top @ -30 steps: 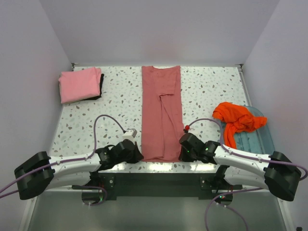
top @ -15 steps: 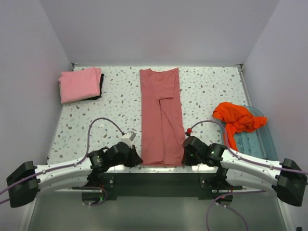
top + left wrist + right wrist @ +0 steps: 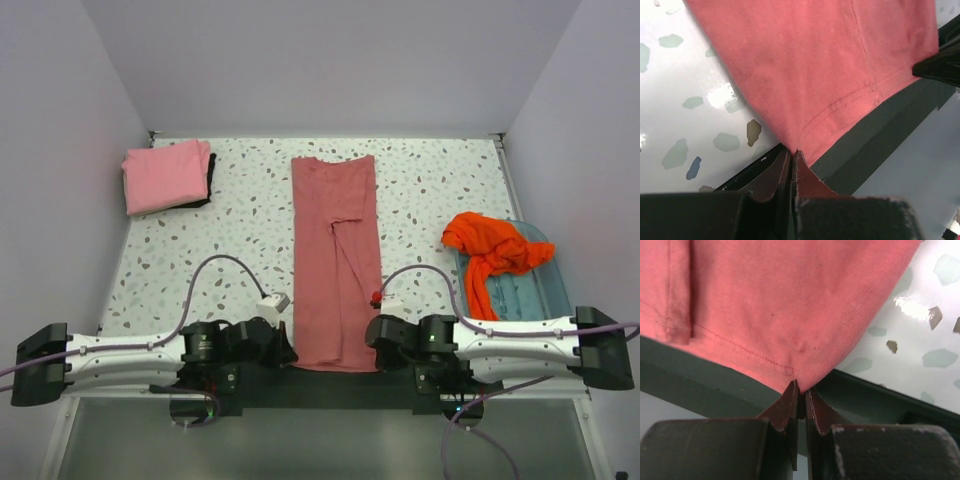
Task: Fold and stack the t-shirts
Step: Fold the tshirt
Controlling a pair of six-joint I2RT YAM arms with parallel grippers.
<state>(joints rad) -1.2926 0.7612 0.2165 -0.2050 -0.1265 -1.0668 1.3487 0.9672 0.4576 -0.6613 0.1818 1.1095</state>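
The dusty rose-red t-shirt (image 3: 336, 260) lies folded into a long narrow strip down the middle of the table, its near hem hanging past the front edge. My left gripper (image 3: 287, 353) is shut on the near left corner of it (image 3: 815, 85). My right gripper (image 3: 373, 340) is shut on the near right corner (image 3: 790, 300). The lighter pink t-shirt (image 3: 165, 175) lies folded at the far left. The bright orange t-shirt (image 3: 495, 250) is crumpled at the right, partly on the tray.
A pale blue see-through tray (image 3: 535, 290) sits at the right edge under the orange shirt. A dark item (image 3: 210, 180) lies under the pink shirt. The speckled table (image 3: 200, 250) ends at a dark front rail (image 3: 330, 385).
Both grippers have pulled back toward the table's near edge with the rose-red shirt's hem corners, dragging the strip a little nearer and over the front edge.
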